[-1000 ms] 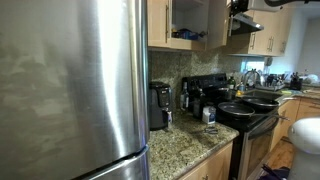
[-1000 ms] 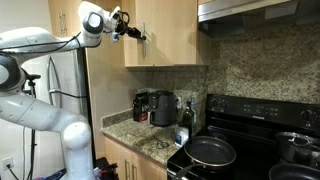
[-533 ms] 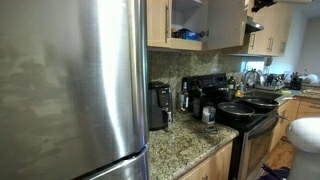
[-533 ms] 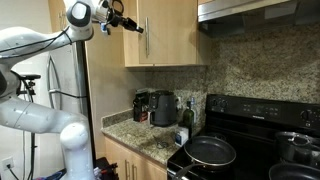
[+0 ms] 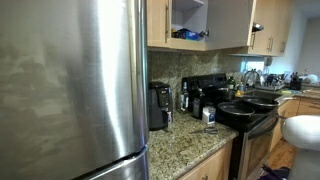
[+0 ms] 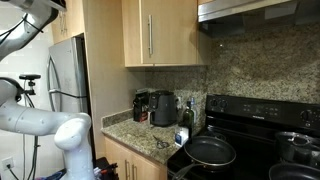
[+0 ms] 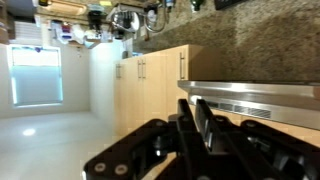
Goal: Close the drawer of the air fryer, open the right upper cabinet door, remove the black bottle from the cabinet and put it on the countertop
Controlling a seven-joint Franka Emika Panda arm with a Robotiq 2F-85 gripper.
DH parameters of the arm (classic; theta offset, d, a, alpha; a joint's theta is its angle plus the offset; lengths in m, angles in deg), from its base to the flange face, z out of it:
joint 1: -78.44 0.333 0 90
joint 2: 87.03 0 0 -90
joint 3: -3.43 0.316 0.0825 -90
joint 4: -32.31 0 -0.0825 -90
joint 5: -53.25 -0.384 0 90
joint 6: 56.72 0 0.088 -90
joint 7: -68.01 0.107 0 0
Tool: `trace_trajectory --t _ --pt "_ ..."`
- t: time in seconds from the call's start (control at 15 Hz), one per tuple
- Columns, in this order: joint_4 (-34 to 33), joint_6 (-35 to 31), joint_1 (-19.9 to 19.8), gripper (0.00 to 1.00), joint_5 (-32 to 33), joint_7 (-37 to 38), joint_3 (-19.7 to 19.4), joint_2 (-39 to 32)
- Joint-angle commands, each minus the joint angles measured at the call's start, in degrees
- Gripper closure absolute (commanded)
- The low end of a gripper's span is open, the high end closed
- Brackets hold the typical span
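Gripper (image 7: 192, 108) fingers sit nearly together, gripping nothing. One cabinet (image 5: 190, 13) shows its pale inside, its one right upper cabinet door (image 5: 226, 22) standing open. One air fryer (image 5: 158, 105) stands on the countertop (image 5: 185, 148).

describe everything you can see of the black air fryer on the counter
The black boxy air fryer stands upright on the speckled brown granite countertop, close beside the tall stainless steel fridge, with its back towards the granite backsplash. Its casing looks like dark plastic with a greyer front. The lower drawer seems pushed in flush, though it is small here. Only the countertop appears to touch it.
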State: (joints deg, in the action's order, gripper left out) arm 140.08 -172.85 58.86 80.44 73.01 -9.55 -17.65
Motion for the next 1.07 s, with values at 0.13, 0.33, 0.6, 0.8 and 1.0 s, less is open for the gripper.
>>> trace_trajectory --t 0.13,0.33,0.6,0.8,1.0 --pt "-6.6 0.8 1.4 0.79 -3.9 2.1 1.8 -3.3" --pt "-7.8 2.5 4.3 0.98 -10.1 1.6 10.1 -3.2" --pt "-6.4 1.0 5.9 0.90 -11.7 1.9 15.0 -1.9" --pt "-6.7 1.0 7.5 0.47 -12.8 1.9 17.1 -1.7" --pt "-4.3 0.6 12.9 0.37 -17.1 0.8 22.5 -3.1"
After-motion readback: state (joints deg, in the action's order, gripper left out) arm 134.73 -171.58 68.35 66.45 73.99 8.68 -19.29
